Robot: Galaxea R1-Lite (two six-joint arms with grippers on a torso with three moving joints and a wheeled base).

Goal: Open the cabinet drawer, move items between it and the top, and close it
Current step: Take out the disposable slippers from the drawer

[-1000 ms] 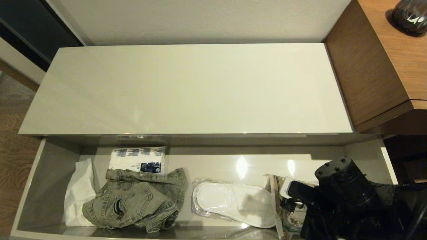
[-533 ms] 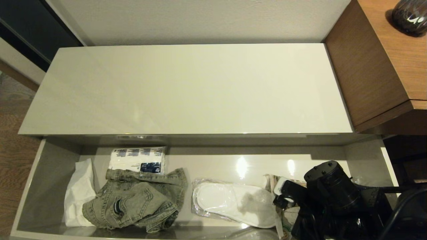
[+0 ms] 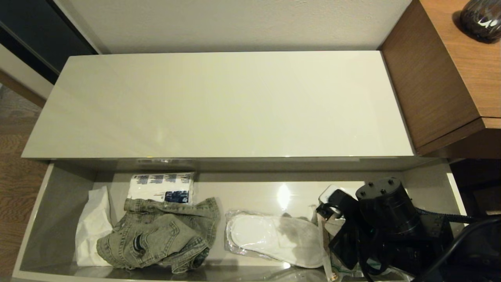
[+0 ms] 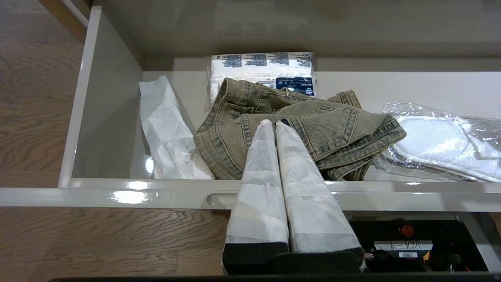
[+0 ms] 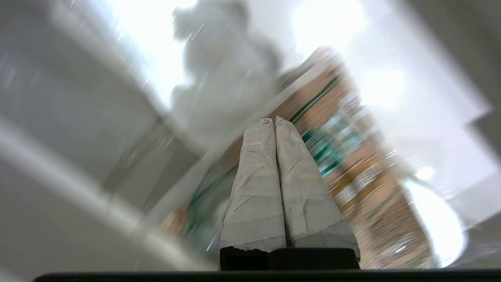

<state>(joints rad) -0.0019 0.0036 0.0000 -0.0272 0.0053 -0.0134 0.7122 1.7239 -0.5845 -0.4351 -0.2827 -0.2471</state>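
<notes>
The cabinet drawer stands pulled out below the bare top. Inside it lie the olive-grey denim shorts and, to its right, the clear pack of white slippers. My right arm hangs over the drawer's right end, beside the slippers. Its gripper is shut and holds nothing, pointing down at a brown-green snack bag. My left gripper is shut and empty. It reaches over the drawer's front rim, with its tips above the shorts. The slippers lie off to one side.
A white-and-blue tissue pack lies behind the shorts. Crumpled white paper leans at the drawer's left end. A taller brown desk with a dark vase adjoins the cabinet on the right. Wood floor lies to the left.
My right arm has swung left and toward the back of the drawer, and its shadow now falls on the slippers. The items in the drawer have not moved.
</notes>
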